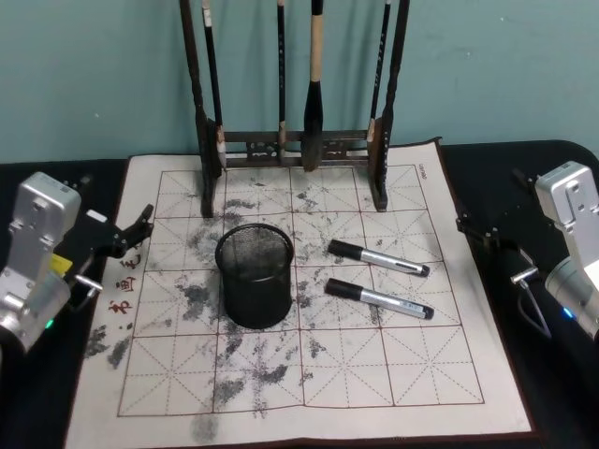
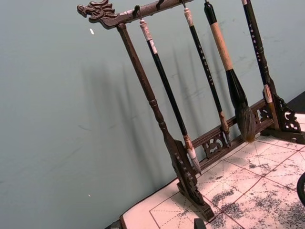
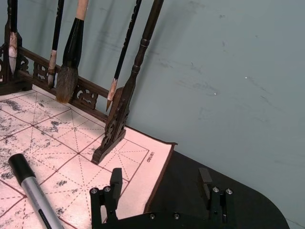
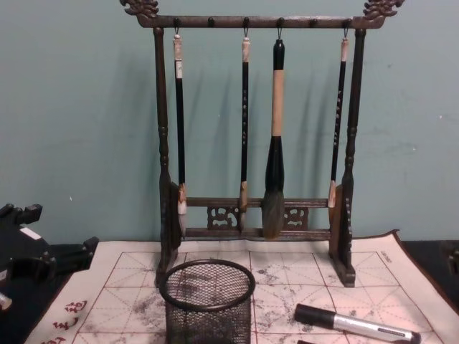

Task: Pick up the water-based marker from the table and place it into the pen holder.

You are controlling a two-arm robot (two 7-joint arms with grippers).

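Two black-capped silver water-based markers lie side by side on the gridded mat, the farther marker (image 1: 379, 259) and the nearer marker (image 1: 379, 298), both right of the pen holder (image 1: 253, 290), a round black mesh cup standing empty mid-mat. The chest view shows the pen holder (image 4: 208, 308) with one marker (image 4: 355, 325) to its right. My right gripper (image 1: 475, 228) hovers open at the mat's right edge; in the right wrist view the gripper (image 3: 159, 180) holds nothing, with a marker (image 3: 35, 195) to its left. My left gripper (image 1: 131, 234) stands open at the mat's left edge.
A tall dark wooden brush rack (image 1: 295, 140) with several hanging brushes stands at the mat's back edge, behind the cup. The ink-stained mat (image 1: 309, 374) lies on a black table, bare in its front row. A teal wall closes the back.
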